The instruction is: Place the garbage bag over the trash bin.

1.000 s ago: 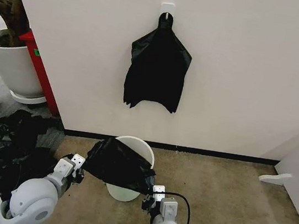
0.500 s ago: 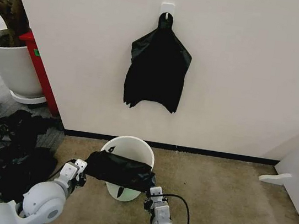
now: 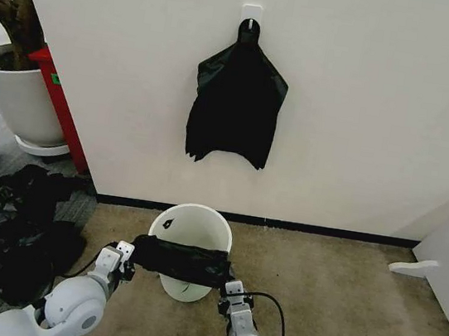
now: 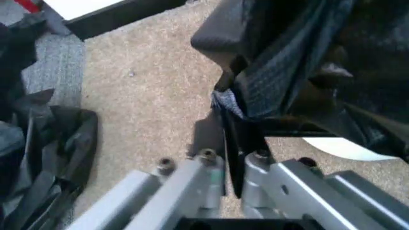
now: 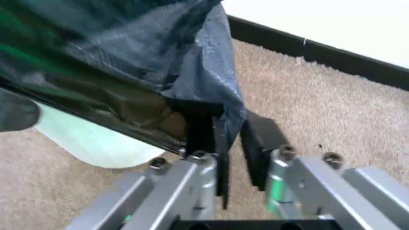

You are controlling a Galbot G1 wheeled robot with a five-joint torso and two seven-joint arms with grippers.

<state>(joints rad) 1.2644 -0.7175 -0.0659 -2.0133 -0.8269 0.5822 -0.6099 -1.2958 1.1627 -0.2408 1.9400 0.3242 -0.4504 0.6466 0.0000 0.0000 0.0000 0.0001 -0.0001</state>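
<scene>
A: Where is the thin, wrinkled black plastic garbage bag (image 3: 182, 261)?

B: Stretched sideways across the near rim of the small round white plastic trash bin (image 3: 193, 224), long axis running arm to arm.

A: And the fingers?

B: The left gripper (image 3: 125, 260) pinches one end, the right gripper (image 3: 229, 286) the other, equally near. The bin's mouth lies just beyond and below them.

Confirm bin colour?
White, the bin has a small black mark at its rim; clearest in the head view.
</scene>
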